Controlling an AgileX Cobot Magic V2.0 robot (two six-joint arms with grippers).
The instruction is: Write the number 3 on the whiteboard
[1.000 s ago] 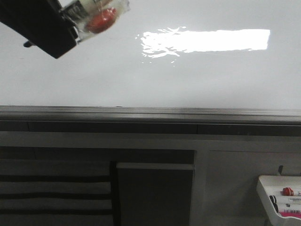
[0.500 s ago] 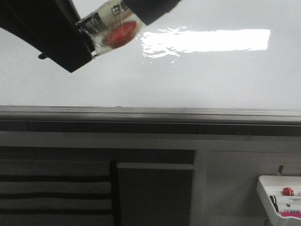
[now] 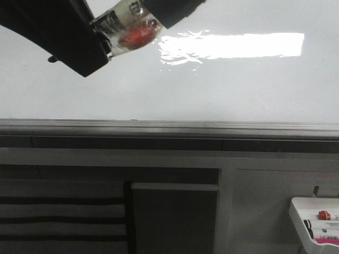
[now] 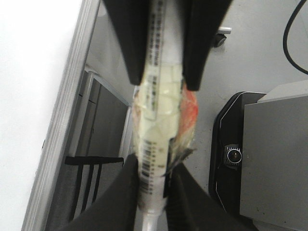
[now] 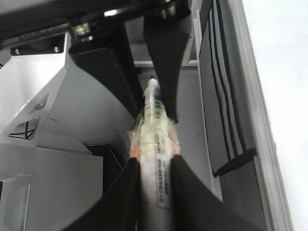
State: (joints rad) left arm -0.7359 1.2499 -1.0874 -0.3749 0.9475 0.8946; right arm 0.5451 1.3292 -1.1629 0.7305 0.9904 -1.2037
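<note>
The whiteboard (image 3: 212,84) fills the upper half of the front view, glossy, with a bright glare strip. No number 3 shows on it. A tape-wrapped marker (image 3: 130,29) with a red part is held in front of the board's upper left. My left gripper (image 3: 103,34) is shut on one end, my right gripper (image 3: 159,13) on the other. In the left wrist view the left gripper (image 4: 154,163) clamps the marker (image 4: 159,110). In the right wrist view the right gripper (image 5: 154,161) clamps the marker (image 5: 154,139) opposite the left gripper (image 5: 151,103).
A grey metal rail (image 3: 169,127) runs along the board's lower edge, with dark cabinet panels (image 3: 175,217) below. A small white tray (image 3: 299,211) at the lower right holds spare markers (image 3: 324,215).
The left gripper and marker moved right along the board's top. The right gripper came into view and closed on the marker's other end; since half a second ago only a slight upward shift.
</note>
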